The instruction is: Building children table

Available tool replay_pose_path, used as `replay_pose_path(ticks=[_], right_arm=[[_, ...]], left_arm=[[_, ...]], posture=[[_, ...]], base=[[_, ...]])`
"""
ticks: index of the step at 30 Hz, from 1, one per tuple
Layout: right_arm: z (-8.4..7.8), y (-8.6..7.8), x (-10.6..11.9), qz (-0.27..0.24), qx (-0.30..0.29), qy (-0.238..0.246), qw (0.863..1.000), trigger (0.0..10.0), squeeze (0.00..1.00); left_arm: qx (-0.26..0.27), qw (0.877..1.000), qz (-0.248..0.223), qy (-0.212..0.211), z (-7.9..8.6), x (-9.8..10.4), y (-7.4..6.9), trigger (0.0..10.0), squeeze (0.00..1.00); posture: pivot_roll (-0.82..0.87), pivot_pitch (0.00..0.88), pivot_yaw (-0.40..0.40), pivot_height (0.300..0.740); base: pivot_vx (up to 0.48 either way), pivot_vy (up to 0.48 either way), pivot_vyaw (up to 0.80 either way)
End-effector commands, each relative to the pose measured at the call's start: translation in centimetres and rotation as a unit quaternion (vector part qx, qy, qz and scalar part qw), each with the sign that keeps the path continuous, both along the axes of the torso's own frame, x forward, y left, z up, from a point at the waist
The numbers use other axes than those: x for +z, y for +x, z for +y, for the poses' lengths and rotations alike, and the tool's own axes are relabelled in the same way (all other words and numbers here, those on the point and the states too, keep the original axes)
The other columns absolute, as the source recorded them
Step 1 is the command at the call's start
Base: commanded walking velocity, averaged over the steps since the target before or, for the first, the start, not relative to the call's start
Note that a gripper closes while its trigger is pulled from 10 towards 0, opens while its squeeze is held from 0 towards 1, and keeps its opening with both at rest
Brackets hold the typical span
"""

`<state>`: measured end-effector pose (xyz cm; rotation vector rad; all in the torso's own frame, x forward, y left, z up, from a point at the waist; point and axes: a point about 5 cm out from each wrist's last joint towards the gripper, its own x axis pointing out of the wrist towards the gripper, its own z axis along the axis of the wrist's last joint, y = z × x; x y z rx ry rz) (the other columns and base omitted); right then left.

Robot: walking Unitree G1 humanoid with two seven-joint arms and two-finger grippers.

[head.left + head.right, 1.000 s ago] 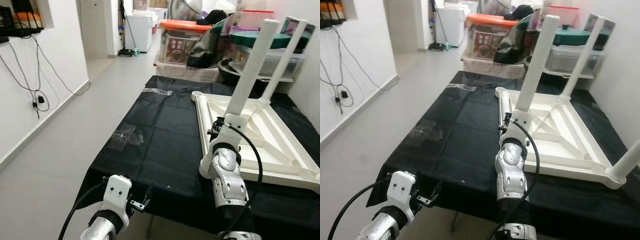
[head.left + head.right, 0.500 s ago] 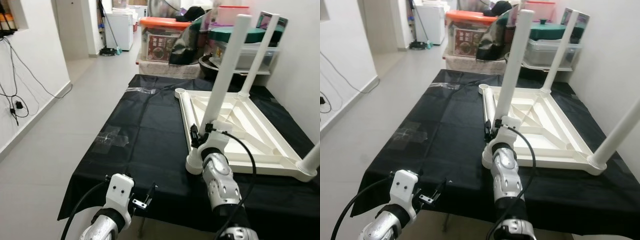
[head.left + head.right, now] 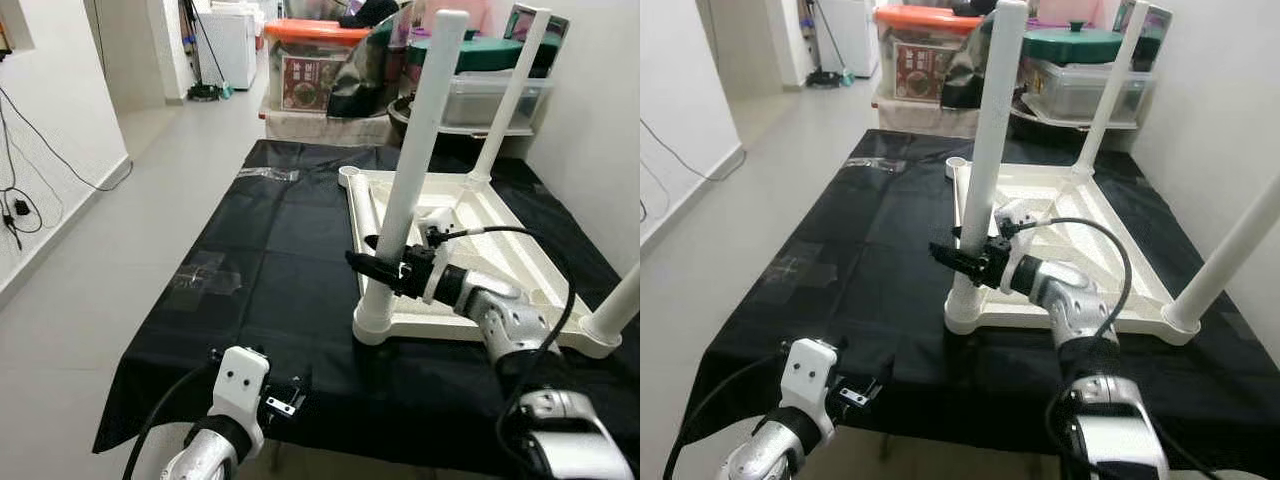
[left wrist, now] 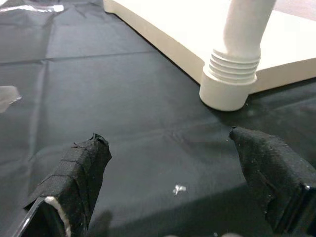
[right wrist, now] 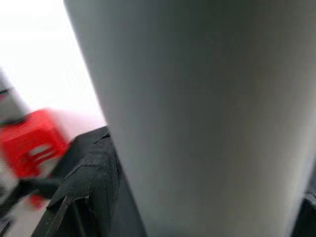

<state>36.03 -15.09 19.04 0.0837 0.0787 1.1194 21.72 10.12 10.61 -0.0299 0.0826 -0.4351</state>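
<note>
A white children's table (image 3: 470,326) lies upside down on a black cloth (image 3: 280,230), with three legs standing up. My right gripper (image 3: 385,268) reaches in from the right and is shut on the lower part of the near left leg (image 3: 415,150), just above its threaded socket (image 4: 229,84). In the right wrist view that leg (image 5: 207,113) is very close, with a black finger (image 5: 91,182) against it. My left gripper (image 4: 167,139) hangs low at the cloth's front edge, open, with nothing between its fingers. It also shows in the left eye view, left gripper (image 3: 285,395).
Storage boxes with an orange lid (image 3: 320,70) and a green lid (image 3: 480,60) are stacked behind the table. A white wall (image 3: 600,120) runs close on the right. Open grey floor (image 3: 120,220) lies to the left. Clear tape patches (image 3: 205,280) sit on the cloth.
The camera has shifted. My right arm has swung from standing upright in front of the leg to reaching in from the right, its fingers now closed around the leg. The left gripper stays low.
</note>
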Motion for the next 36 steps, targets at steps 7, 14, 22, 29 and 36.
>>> replay_pose_path(ticks=[7, 14, 22, 29, 36], right_arm=[[5.0, -1.0, -1.1, 0.013, 0.189, -0.044, 0.981, 10.0, 0.0], [5.9, -1.3, -2.7, 0.003, 0.192, -0.078, 0.978, 0.0, 0.0], [4.2, 0.8, -3.0, -0.034, -0.086, -0.077, 0.993, 0.0, 0.0], [-0.3, 0.6, -4.3, 0.023, -0.519, -0.034, 0.854, 0.0, 0.0], [0.7, -2.6, -5.3, 0.074, -0.658, 0.005, 0.749, 0.0, 0.0]], left_arm=[[0.003, 1.0, 0.006, 0.002, 0.0, -0.3, -0.1, 10.0, 0.0], [0.003, 1.0, 0.008, 0.001, -0.1, -0.3, -0.4, 10.0, 0.0], [0.0, 1.0, 0.011, -0.001, -0.1, -0.4, -0.4, 10.0, 0.0], [-0.006, 1.0, 0.012, 0.0, 0.1, -0.4, -0.5, 10.0, 0.0], [-0.006, 1.0, 0.011, 0.002, 0.0, -0.3, -0.4, 10.0, 0.0]], posture=[[0.16, 0.0, -0.077, 0.74], [0.16, 0.0, -0.077, 0.74], [0.15, 0.0, -0.067, 0.74], [0.13, 0.0, -0.056, 0.74], [0.15, 0.0, -0.063, 0.74]], base=[[0.0, 0.0, 0.0], [0.0, 0.0, 0.0], [0.0, 0.0, 0.0], [0.0, 0.0, 0.0], [0.0, 0.0, 0.0]])
